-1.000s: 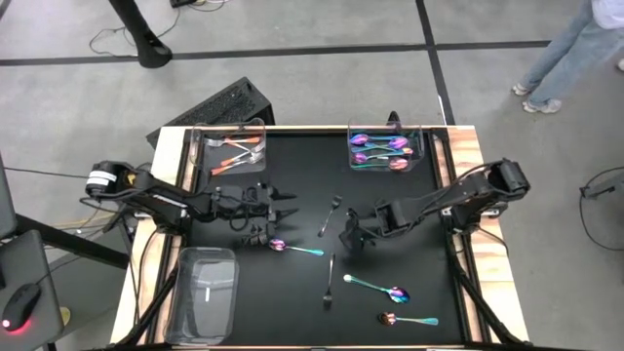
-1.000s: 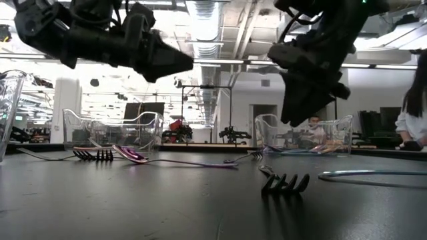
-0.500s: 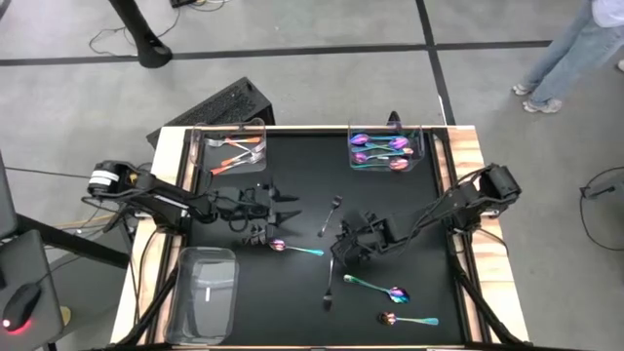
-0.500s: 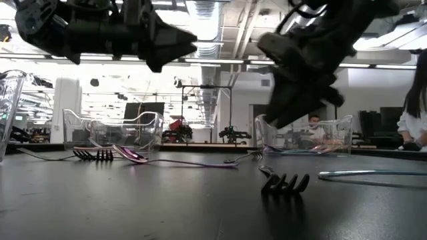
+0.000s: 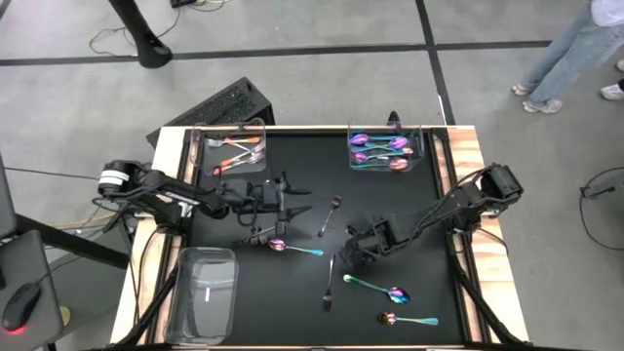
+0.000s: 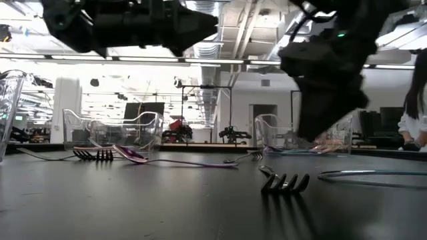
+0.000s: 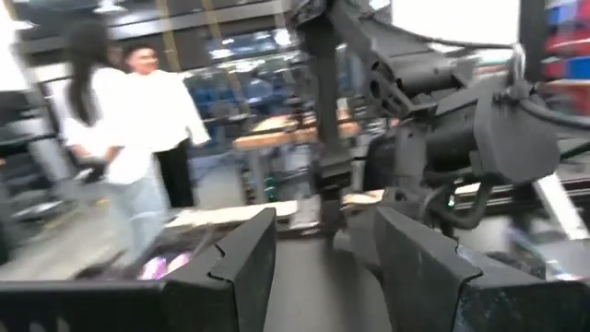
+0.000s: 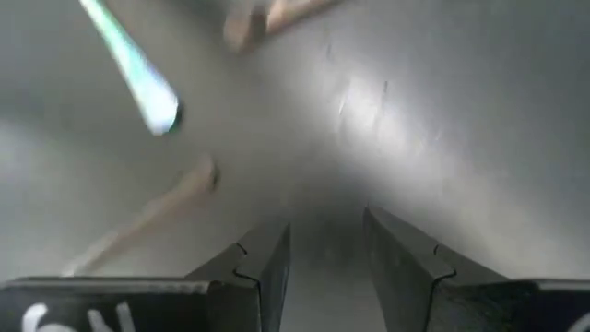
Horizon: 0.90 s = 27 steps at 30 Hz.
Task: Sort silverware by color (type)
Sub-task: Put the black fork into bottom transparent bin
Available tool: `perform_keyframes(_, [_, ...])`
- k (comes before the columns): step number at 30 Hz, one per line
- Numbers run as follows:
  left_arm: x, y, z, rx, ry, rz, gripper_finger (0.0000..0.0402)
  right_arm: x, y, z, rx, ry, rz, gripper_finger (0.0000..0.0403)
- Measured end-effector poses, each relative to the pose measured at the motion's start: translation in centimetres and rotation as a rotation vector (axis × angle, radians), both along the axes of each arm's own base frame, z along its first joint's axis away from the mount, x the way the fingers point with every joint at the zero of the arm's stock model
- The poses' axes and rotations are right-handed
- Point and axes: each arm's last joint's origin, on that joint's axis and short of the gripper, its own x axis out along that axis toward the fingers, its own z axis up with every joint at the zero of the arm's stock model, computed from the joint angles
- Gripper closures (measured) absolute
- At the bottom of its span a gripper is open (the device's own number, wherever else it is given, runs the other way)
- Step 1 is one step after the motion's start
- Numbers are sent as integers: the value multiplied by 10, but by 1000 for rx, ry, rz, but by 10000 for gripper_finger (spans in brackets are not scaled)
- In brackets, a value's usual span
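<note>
Black tabletop (image 5: 302, 283); silverware (image 5: 376, 288) unlabelled, no legible writing.

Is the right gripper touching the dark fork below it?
Apart. The low view shows the right gripper hanging well above the dark fork, with background visible between them; its fingers are open and empty.
</note>
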Motion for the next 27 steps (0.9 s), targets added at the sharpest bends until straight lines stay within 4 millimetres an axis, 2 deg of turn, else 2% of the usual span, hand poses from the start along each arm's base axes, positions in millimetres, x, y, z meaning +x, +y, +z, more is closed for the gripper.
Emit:
perform_keyframes(4, [11,3,-7,-2,35,-42,228,-12,14,-3,34,64,-22,244])
perform_keyframes(9, [9,11,-6,-25,33,-2,228,-28,21,-6,1,173,-43,244])
perform_keyframes(13, [0,21,2,-33,3,29,228,-30,5,-6,-67,272,11,244])
perform_keyframes(17, [-7,34,7,-54,-9,79,228,-16,-22,-6,-131,253,97,244])
perform_keyframes(22, [-16,42,-4,-117,28,114,228,4,-43,-3,-160,161,269,244])
perform_keyframes(27, [-27,48,-21,-151,73,247,228,12,-55,-1,-196,141,442,244])
